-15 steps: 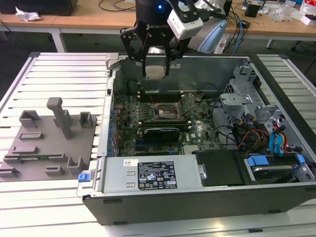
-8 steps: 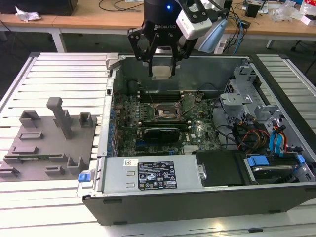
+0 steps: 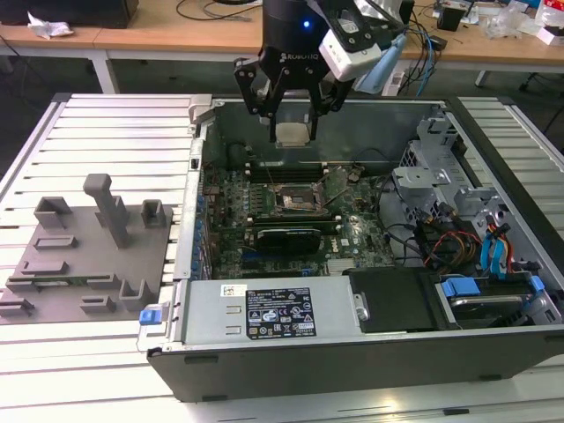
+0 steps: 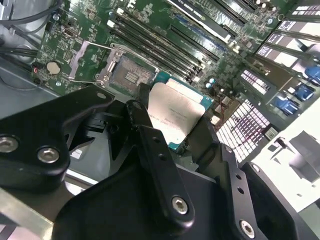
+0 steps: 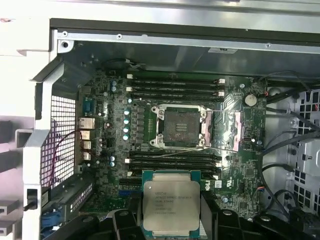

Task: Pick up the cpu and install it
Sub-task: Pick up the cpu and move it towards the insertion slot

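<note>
Overhead, on the slatted worktop [image 3: 115, 141], the open computer case [image 3: 352, 374] lies beside a grey tray [image 3: 88, 251]. Inside the case the motherboard [image 5: 100, 145] faces up, and its black socket [image 5: 181, 127] is bare, the metal retention plate [image 5: 235, 131] folded out to one side. The claw [image 3: 292, 130] hangs above the board, clamped on the cpu [image 5: 171, 207] by two opposite edges, silver top up. In the first wrist view the chip sits over the memory slots [image 5: 172, 162], apart from the socket and not yet over it. My worry is that so thin an edge grip may let the chip tilt or slip. A skewed or off-centre descent could then bend the socket contacts, or the chip could catch the frame.
</note>
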### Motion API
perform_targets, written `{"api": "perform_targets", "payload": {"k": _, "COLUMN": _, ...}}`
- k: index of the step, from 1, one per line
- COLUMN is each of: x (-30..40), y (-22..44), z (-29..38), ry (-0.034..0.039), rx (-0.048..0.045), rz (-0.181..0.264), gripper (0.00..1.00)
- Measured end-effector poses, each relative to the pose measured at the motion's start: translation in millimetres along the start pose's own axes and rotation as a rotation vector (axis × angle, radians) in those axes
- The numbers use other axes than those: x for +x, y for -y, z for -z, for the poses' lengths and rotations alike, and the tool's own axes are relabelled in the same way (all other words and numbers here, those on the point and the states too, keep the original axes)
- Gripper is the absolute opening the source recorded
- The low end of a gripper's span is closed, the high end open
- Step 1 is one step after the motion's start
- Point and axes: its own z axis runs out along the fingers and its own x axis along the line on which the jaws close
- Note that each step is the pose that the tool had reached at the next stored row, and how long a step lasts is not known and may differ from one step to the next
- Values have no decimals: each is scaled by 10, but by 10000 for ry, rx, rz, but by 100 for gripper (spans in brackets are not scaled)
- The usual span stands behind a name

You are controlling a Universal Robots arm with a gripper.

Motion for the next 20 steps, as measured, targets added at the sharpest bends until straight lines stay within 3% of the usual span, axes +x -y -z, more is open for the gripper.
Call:
{"api": "perform_targets", "payload": {"k": 18, "x": -385, "y": -52, "z": -82, "ry": -5, "rx": 39, "rz": 0, "gripper": 55}}
{"api": "perform_targets", "payload": {"k": 20, "x": -451, "y": -56, "z": -91, "ry": -4, "rx": 43, "rz": 0, "gripper": 55}}
